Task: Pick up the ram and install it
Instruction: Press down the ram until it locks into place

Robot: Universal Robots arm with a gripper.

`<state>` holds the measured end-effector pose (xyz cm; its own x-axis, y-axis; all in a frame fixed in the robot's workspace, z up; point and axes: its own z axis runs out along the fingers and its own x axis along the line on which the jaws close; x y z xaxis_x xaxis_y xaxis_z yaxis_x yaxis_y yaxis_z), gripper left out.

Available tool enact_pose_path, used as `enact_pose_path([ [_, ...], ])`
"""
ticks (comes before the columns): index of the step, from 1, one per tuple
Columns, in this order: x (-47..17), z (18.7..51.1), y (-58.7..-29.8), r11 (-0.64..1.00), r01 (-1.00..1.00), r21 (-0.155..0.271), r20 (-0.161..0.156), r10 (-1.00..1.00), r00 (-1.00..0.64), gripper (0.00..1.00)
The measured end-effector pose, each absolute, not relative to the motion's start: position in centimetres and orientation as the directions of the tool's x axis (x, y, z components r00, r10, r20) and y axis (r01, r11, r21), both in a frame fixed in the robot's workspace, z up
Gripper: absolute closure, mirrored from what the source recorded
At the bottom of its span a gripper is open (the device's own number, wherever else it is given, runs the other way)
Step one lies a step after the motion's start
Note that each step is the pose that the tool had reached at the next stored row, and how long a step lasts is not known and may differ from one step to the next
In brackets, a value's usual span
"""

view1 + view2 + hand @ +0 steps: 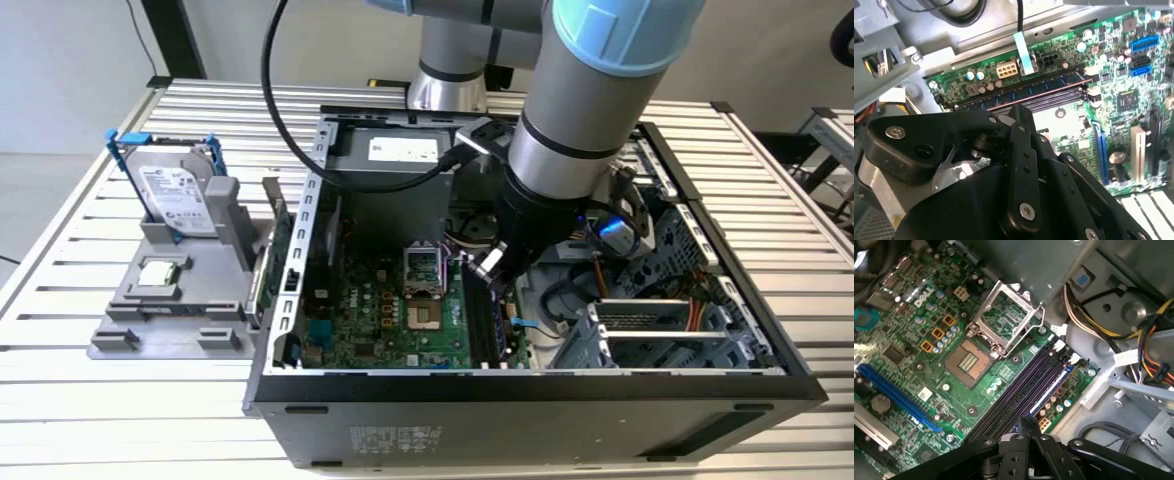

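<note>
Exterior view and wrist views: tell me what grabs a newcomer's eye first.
The big grey arm plunging into the open computer case stands out first, its gripper low over the green motherboard. In the second wrist view, the ram lies along the slots. On the exterior view's left, a hard drive stands upright in a grey holder.

Robotics lab or test cell. Slatted aluminium table (120,400) carries an open PC case (534,400) with the green motherboard (387,320) exposed. A grey printed fixture (174,310), well apart from the jaws, holds a hard drive (180,195) upright and a CPU chip (159,271) flat. An industrial arm (587,120) with a black cable (287,110) reaches into the case. Plain white wall (67,70) behind; bare, no home or office furnishings.
</note>
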<state>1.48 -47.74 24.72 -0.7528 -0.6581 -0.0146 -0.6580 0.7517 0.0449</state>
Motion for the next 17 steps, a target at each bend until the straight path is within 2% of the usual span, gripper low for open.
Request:
enact_pose_path([
  [17,1.48,24.72,-47.74,0.518,-0.854,0.044,-0.015,-0.855,-0.519,1.00],
])
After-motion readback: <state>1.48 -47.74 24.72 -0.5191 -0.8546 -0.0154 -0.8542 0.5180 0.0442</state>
